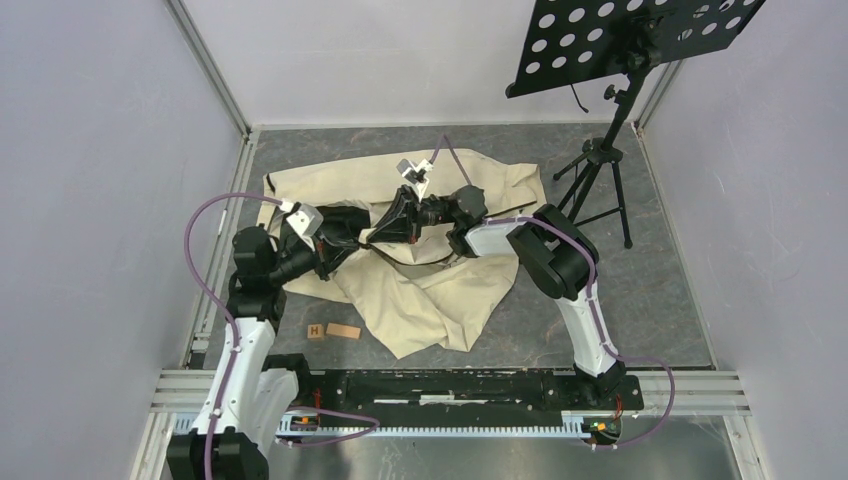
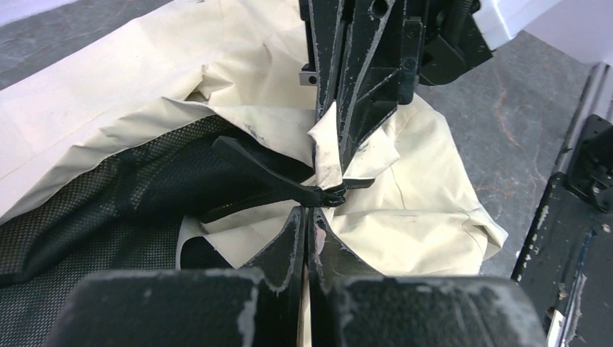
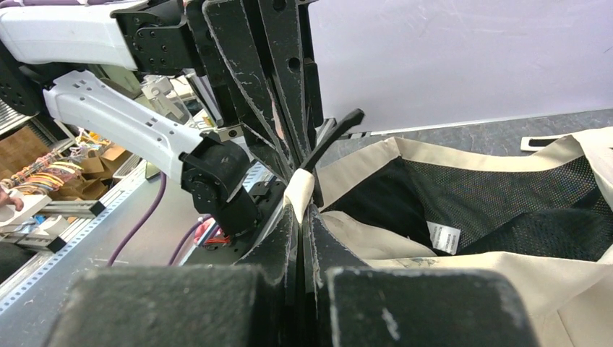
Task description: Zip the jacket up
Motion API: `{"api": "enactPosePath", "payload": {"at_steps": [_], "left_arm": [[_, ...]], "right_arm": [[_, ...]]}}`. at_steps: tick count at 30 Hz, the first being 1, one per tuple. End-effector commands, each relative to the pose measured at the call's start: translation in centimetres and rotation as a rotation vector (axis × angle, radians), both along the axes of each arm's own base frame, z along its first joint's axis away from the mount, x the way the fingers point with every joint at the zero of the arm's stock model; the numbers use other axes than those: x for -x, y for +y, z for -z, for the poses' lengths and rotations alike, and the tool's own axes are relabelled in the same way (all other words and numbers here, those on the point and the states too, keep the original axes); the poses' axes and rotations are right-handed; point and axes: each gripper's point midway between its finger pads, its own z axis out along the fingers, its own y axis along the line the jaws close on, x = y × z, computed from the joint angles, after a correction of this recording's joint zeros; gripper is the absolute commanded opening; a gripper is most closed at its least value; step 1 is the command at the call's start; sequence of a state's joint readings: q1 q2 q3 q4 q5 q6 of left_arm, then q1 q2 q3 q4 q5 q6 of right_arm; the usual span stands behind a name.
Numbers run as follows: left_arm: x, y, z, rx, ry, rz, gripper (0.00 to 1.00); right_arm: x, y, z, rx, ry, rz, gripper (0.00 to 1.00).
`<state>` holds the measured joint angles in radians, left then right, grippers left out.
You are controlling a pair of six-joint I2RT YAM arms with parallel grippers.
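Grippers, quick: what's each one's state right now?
Left gripper: jaws closed on the jacket's zipper.
Right gripper: jaws closed on the jacket's cream edge.

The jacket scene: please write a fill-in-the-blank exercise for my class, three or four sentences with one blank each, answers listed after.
1. The left gripper and right gripper are both ___ on the jacket.
2. The jacket's mesh lining is ___, not cream.
3. The wooden blocks lie nearer the ___ arm.
4. The tripod stands on the ___ arm's side.
Missing words: shut; black; left; right.
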<state>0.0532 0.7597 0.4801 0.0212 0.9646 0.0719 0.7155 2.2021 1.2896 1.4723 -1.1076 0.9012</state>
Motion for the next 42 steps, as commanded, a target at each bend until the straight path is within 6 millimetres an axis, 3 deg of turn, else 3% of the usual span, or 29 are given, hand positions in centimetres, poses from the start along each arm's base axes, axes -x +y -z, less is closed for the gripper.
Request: {"api": "enactPosePath", "payload": {"at_steps": [1, 5, 10, 15, 19, 26, 32, 33, 35, 37, 42], "left_arm": [[-0.9, 1.3, 0.2, -0.065, -0.006, -0.1, 0.05], [-0.8, 1.5, -0.5, -0.052, -0.008, -0.127, 0.32], [-0.1, 1.8, -1.7, -0.053, -0.03, -0.158, 0.52], [0.9, 2.2, -2.6, -0.054, -0.06, -0.201, 0.98], [0.8, 2.5, -3.9, -0.002, -0.064, -0.25, 1.0], [-1.1, 4.4, -6.0, 0.356, 0.25, -0.559, 0.96], [-1.2, 4.5, -9.5, 0.476, 0.301, -0.593, 0.91], [-1.3, 4.1, -9.7, 0.472, 0.334, -0.577, 0.87], [-1.4, 3.8, -8.9, 0.432, 0.444, -0.578, 0.74], [-1.1, 3.7, -7.9, 0.408, 0.529, -0.594, 0.73], [0.6, 2.0, -6.1, 0.623, 0.687, -0.557, 0.72]], "right_arm": [[1.8, 0.1, -6.4, -0.188, -0.161, 0.019, 0.0], [0.9, 0.2, -6.1, -0.186, -0.138, 0.041, 0.0], [0.5, 0.6, -6.1, -0.184, -0.127, 0.052, 0.0], [0.1, 0.9, -6.1, -0.183, -0.123, 0.056, 0.0], [0.1, 0.9, -5.9, -0.178, -0.122, 0.06, 0.0], [0.0, 0.9, -6.1, -0.176, -0.129, 0.068, 0.0], [-0.1, 1.0, -6.0, -0.174, -0.141, 0.061, 0.0], [-0.1, 1.1, -6.0, -0.176, -0.141, 0.062, 0.0], [-0.4, 1.2, -5.9, -0.169, -0.129, 0.07, 0.0], [-0.8, 1.4, -6.1, -0.165, -0.11, 0.091, 0.0], [-1.4, 1.5, -6.4, -0.17, -0.068, 0.129, 0.0]]}}
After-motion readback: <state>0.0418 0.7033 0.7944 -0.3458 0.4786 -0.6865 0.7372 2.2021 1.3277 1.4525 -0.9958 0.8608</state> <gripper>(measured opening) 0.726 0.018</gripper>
